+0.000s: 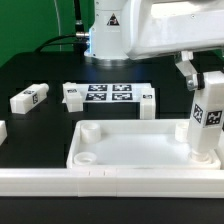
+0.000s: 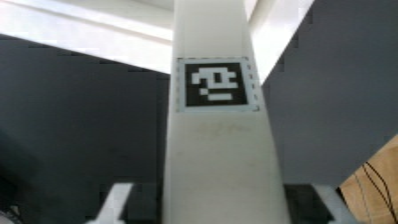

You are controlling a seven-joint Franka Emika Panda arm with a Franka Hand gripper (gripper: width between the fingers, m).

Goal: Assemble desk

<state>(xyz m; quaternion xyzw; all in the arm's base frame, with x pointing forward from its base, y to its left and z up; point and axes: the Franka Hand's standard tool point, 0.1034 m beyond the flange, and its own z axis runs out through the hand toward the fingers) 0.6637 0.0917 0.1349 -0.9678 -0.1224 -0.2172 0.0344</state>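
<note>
The white tray-like tabletop (image 1: 130, 150) lies rim up near the front, with round sockets in its corners. One white square leg (image 1: 206, 120) stands upright in the tabletop's corner at the exterior view's right, its tag facing the camera. My gripper (image 1: 200, 80) is shut on the upper part of this leg. In the wrist view the leg (image 2: 217, 110) runs straight away from the gripper (image 2: 222, 205), with a finger (image 2: 118, 198) on each side. A second leg (image 1: 30, 98) lies loose on the black table at the exterior view's left.
The marker board (image 1: 110, 95) lies flat behind the tabletop. A long low white rail (image 1: 100, 182) runs along the front. Part of another white piece (image 1: 2, 130) shows at the left edge. The robot base (image 1: 105, 35) stands at the back.
</note>
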